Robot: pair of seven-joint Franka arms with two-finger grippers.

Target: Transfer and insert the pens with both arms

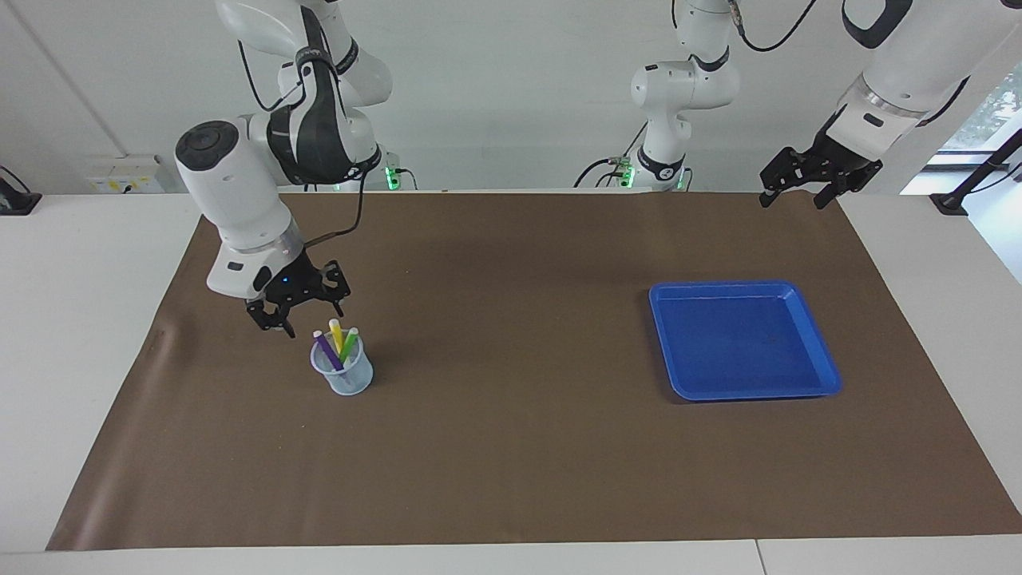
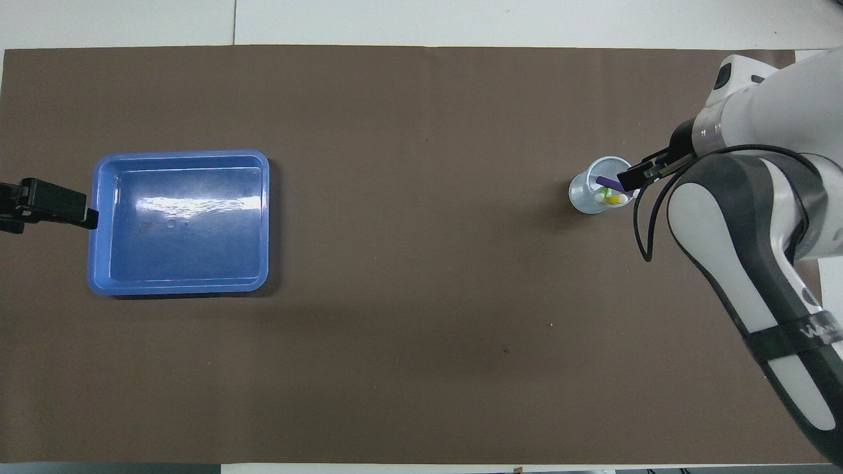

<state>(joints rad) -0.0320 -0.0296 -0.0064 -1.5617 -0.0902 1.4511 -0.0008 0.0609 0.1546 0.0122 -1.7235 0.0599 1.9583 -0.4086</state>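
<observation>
**Three pens in the cup, both grippers holding nothing**

The right gripper (image 1: pixel 297 310) hangs with fingers spread, holding nothing, just beside the clear cup (image 1: pixel 342 369). In the cup stand the purple pen (image 1: pixel 326 349), yellow pen (image 1: pixel 336 335) and green pen (image 1: pixel 349 343), leaning apart. The blue tray (image 1: pixel 821 363) holds nothing. The left gripper (image 1: pixel 797 192) waits with fingers spread over the brown mat's (image 1: pixel 511 447) edge.

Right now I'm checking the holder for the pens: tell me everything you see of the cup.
The cup is small, clear bluish plastic, upright on the brown mat at the right arm's end. The purple, yellow and green pens lean inside, pale ends up. The right gripper hangs beside it, not touching.
</observation>
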